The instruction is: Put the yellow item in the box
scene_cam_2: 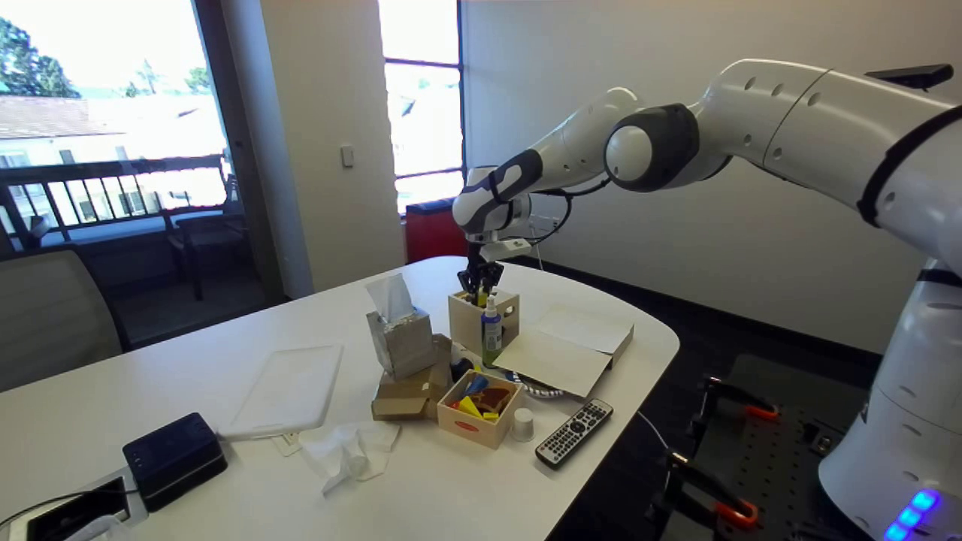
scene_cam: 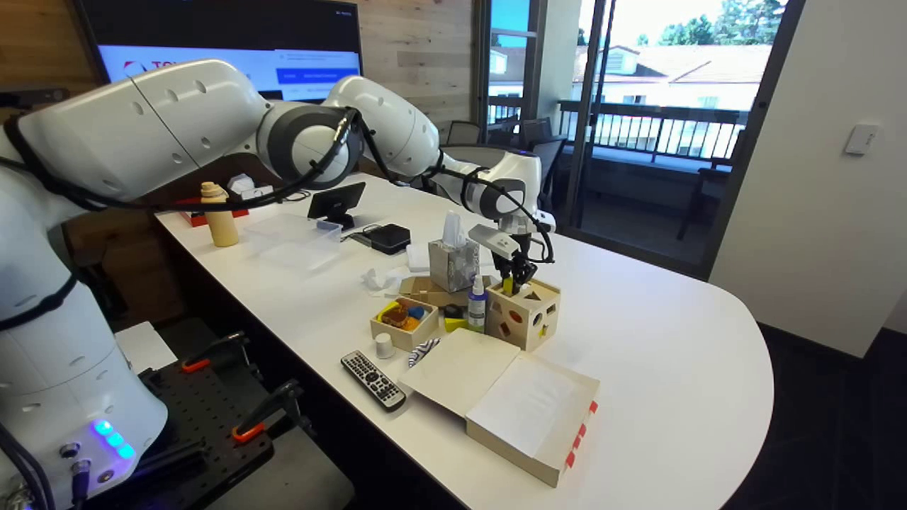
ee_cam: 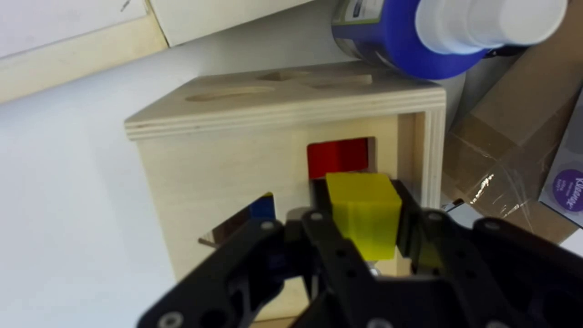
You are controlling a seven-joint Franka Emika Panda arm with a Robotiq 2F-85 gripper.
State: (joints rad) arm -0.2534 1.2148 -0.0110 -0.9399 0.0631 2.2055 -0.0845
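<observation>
In exterior view, camera stands high beside arm (scene_cam: 177,120), base (scene_cam: 64,354) close at left edge; looks down across counter (scene_cam: 673,397) toward screen (scene_cam: 312,53) and balcony railing (scene_cam: 659,110). In exterior view, camera stands high, base at right edge; faces wall (scene_cam_2: 751,248) and window (scene_cam_2: 422,113), balcony railing far left. Both exterior views share counter, arm, wooden box (scene_cam: 526,336). Wrist view, very close, looks steeply down onto wooden box, hand (ee_cam: 362,209) at bottom edge.

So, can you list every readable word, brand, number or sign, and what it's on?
"Kleenex": purple round label on the grey cardboard tissue box.
"TO": partly hidden red lettering on the large black-framed screen.
Too small or blurred: other screen text; print on the blue plastic spray bottle; the red oval mark on the square light-wood tray; markings on the long black-and-silver remote control.
</observation>
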